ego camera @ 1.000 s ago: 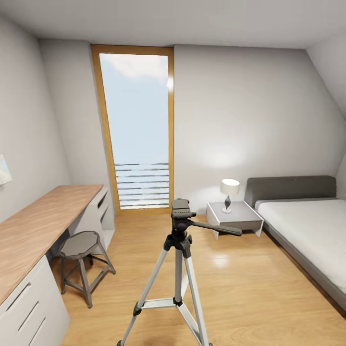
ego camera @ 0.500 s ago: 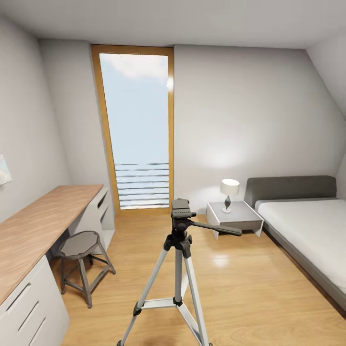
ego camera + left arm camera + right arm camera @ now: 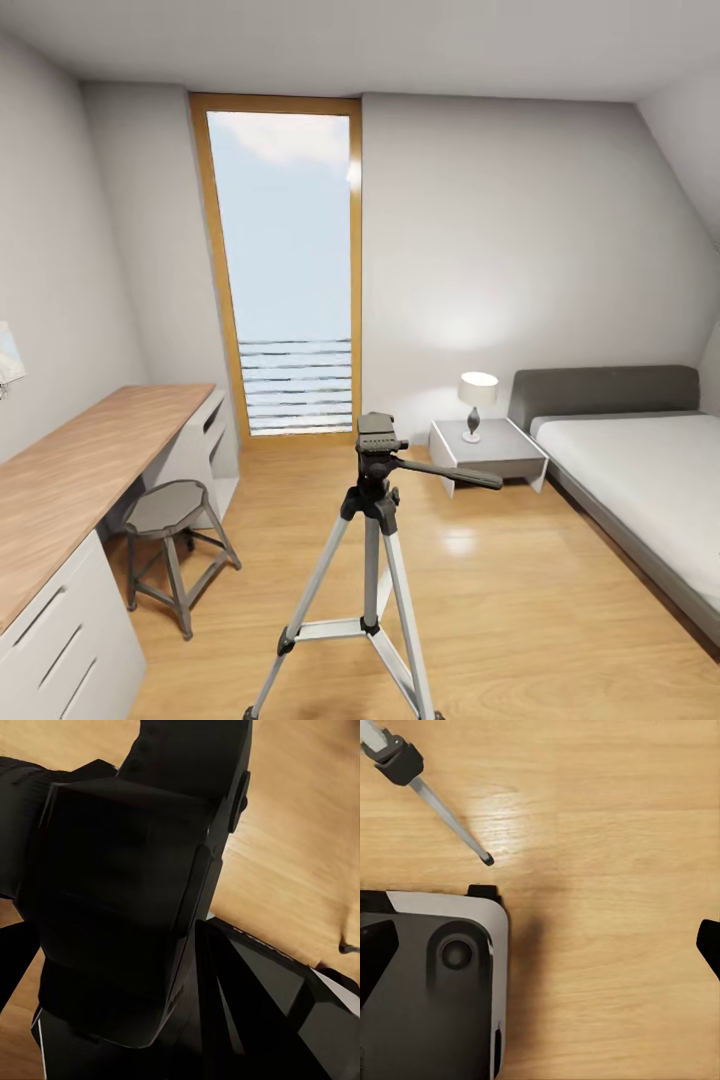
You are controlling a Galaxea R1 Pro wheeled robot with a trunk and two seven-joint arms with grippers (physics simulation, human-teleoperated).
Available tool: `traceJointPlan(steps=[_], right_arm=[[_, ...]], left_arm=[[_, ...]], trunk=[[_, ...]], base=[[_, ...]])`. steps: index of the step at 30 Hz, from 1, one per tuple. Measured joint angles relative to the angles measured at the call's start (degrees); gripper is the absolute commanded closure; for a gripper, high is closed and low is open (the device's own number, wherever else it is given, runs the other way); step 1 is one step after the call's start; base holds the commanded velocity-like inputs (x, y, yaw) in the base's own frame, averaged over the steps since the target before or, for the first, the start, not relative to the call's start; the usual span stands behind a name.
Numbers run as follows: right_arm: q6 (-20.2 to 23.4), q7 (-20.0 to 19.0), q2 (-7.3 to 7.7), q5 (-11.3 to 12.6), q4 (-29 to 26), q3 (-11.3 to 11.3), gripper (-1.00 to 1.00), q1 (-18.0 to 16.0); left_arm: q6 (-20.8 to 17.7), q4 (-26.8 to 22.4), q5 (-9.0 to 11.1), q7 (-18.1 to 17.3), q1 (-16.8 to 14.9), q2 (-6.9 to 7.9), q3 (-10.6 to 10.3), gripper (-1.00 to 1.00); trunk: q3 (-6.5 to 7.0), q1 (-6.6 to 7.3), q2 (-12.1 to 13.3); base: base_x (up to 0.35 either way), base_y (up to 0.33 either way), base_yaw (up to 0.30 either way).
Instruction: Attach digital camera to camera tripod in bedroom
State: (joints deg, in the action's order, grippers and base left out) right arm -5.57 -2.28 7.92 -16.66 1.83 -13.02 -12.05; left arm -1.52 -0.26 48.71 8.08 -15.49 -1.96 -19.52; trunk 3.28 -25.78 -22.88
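Standing right in front of the robot, the camera tripod (image 3: 372,560) has its legs spread on the wood floor (image 3: 500,600), its black head bare, pan handle pointing toward the bed (image 3: 640,480). The digital camera appears in the left gripper, so this looks like the step of bringing it to the tripod. The right gripper's fingers are wide apart and empty, the left's apart around the camera; the left wrist view gives mostly the black camera, the right one dark robot bodywork over floorboards, plus one tripod foot (image 3: 486,858). Beyond: stool (image 3: 172,540), desk (image 3: 80,470), nightstand (image 3: 490,455), lamp (image 3: 477,403), tall window (image 3: 285,270). Next move calls for bringing that camera to the tripod head.
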Motion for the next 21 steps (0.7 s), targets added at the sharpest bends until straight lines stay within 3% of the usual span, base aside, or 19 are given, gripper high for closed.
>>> traceJointPlan(steps=[10,21], right_arm=[[0.01,0.01,-0.19,-0.09,-0.08,0.05,-1.0,-0.02],[-0.59,0.03,-0.22,-0.32,-0.08,0.14,-1.0,-0.02]], left_arm=[[0.0,0.03,-0.11,0.02,-0.01,-0.05,0.03,1.0],[0.0,0.03,-0.11,0.02,0.02,-0.03,0.06,1.0]], trunk=[[0.0,-0.01,-0.01],[0.0,0.02,0.0]], base=[[-0.267,0.0,0.0],[-0.044,0.0,0.0]])
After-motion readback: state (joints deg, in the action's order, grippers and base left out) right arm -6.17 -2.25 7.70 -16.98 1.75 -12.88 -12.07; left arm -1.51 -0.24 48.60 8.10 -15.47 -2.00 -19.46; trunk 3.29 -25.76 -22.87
